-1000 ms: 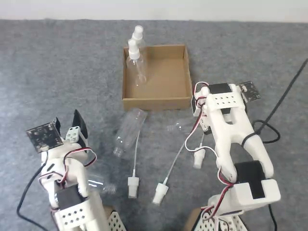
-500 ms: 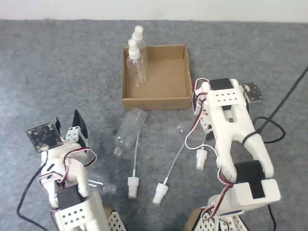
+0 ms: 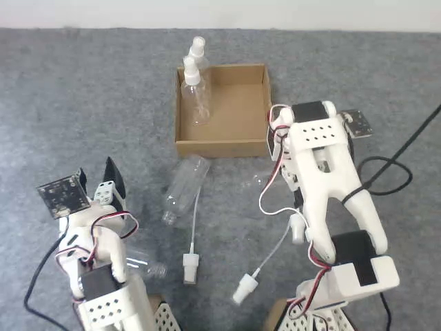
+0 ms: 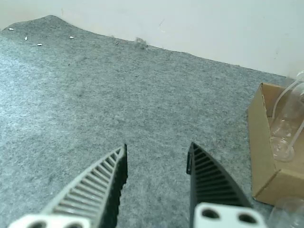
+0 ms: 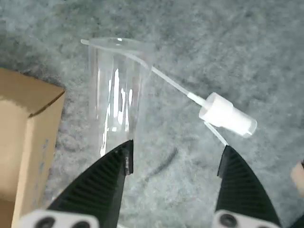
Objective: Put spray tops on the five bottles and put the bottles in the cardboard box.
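Right pincer (image 5: 175, 156) hovering over a lying bottle (image 5: 116, 95)
It is gaping wide, probably to grasp it; the left pincer (image 4: 156, 156) is gaping too, empty.

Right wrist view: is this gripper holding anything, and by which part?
Nothing is held. The right gripper is open above the carpet, and a clear bottle and a spray top lie loose beyond its fingertips.

Grey felt table (image 3: 83, 89) scattered with bottles and tops.
A cardboard box (image 3: 224, 147) sits far, about mid-table. A clear bottle (image 3: 185, 186) lies just in front of it, a second bottle (image 3: 255, 183) further right, a third bottle (image 3: 143, 264) near left. Nearer lie a left spray top (image 3: 191, 266), middle spray top (image 3: 244, 288) and right spray top (image 3: 298, 227).
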